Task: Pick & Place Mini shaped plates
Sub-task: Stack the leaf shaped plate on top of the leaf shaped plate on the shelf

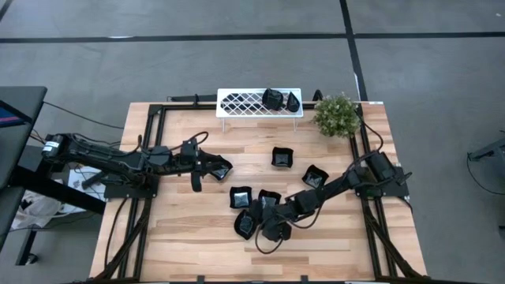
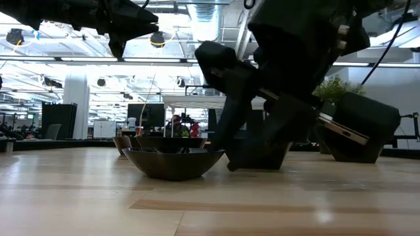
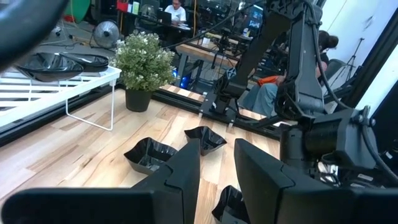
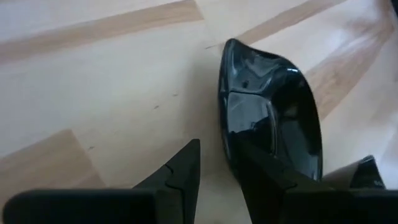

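Your left gripper (image 1: 215, 168) hangs over the table's left side, fingers a narrow gap apart, holding nothing. Black plates (image 1: 241, 197) sit mid-table. Your right gripper (image 1: 247, 226) is low, fingers narrowly around one plate's rim (image 4: 268, 112).

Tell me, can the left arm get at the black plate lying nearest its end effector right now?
Probably yes. The left end effector hangs well higher than that plate, near the table's left-centre, with bare wood around it. The right arm is busy over the cluster of plates farther forward, so nothing crosses its path.
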